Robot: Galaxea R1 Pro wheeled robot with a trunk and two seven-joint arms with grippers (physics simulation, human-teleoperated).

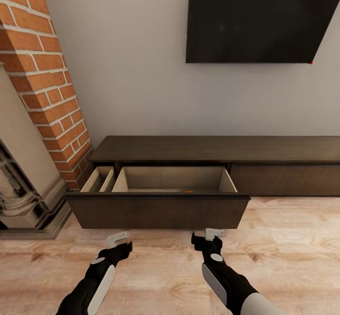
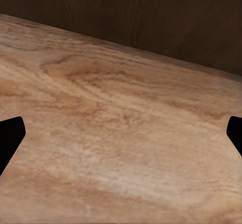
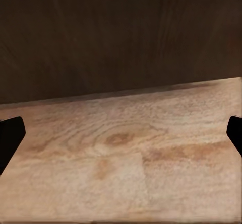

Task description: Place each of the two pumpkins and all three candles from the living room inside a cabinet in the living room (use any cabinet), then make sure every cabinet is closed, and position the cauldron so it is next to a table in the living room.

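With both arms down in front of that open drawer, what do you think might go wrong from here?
1. The drawer of the cabinet stands pulled out; pushed unevenly by the left gripper or right gripper, it might not shut fully.
2. An orange sliver shows inside; a hard push could roll it.

No readable text, label, brand, number or sign found in any view. Dark screen (image 1: pixel 262 17) on far wall: blank, only small red dot at its lower right corner, no letters. Cabinet (image 1: pixel 160 211) drawer front: plain wood, nothing printed.
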